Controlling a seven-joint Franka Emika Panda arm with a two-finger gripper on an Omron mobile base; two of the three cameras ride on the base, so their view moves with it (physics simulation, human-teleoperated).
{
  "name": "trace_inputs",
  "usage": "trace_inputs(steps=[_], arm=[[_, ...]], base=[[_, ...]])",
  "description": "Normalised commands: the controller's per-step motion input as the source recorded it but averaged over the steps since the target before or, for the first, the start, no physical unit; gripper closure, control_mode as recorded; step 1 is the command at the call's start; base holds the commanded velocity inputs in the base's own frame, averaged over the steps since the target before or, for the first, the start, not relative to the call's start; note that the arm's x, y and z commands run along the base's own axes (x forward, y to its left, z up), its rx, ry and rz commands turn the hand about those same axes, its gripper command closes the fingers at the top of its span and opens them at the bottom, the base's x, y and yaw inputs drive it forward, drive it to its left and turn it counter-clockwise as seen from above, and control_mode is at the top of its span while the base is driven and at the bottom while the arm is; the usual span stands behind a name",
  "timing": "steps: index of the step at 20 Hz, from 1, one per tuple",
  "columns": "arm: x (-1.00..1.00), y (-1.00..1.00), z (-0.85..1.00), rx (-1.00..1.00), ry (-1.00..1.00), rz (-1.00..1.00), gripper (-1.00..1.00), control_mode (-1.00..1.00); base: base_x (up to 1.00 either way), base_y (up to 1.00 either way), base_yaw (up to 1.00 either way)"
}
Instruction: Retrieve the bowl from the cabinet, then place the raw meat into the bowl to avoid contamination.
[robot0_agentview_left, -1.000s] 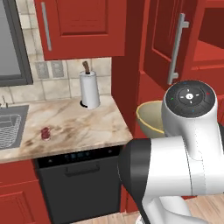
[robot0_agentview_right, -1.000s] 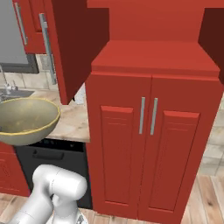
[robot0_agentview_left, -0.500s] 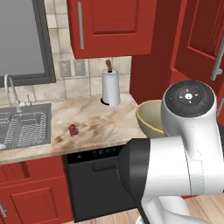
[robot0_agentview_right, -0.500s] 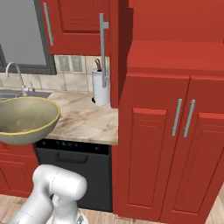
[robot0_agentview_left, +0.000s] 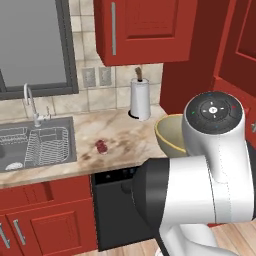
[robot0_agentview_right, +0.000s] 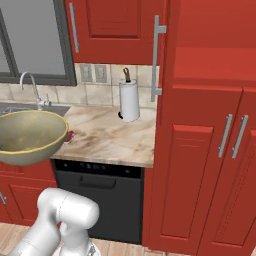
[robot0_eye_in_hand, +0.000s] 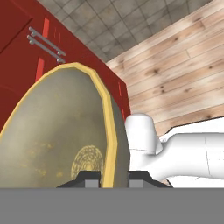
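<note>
Pinching the rim of the bowl (robot0_eye_in_hand: 57, 131) between its 2 fingertips, the gripper (robot0_eye_in_hand: 110, 178) held it clear of the counter (robot0_agentview_left: 125, 135). With only that edge grip, the bowl could tilt or slip during a swing. The meat (robot0_agentview_left: 102, 146) lay on the counter near the sink (robot0_agentview_left: 35, 145); the towel roll (robot0_agentview_left: 140, 98) stood behind, and the cabinet (robot0_agentview_right: 210, 150) rose close by.

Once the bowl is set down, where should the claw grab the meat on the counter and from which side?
Probably from straight above, pinching the meat across its narrow middle. It is a small low lump lying flat on the counter, with bare counter all round it, so nothing blocks a top approach; the sink lies apart to its left.
</note>
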Motion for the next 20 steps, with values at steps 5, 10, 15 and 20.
trace_inputs(steps=[5, 10, 15, 20], arm=[[0.0, 0.0, 0.0, 0.0, 0.0, 0.0, 1.0, 1.0], [0.0, 0.0, 0.0, 0.0, 0.0, 0.0, 1.0, 1.0], [0.0, 0.0, 0.0, 0.0, 0.0, 0.0, 1.0, 1.0], [0.0, 0.0, 0.0, 0.0, 0.0, 0.0, 1.0, 1.0]], base=[[0.23, 0.08, 0.0], [0.49, 0.23, 0.0], [0.68, 0.37, 0.0], [0.57, 0.59, -0.01]])
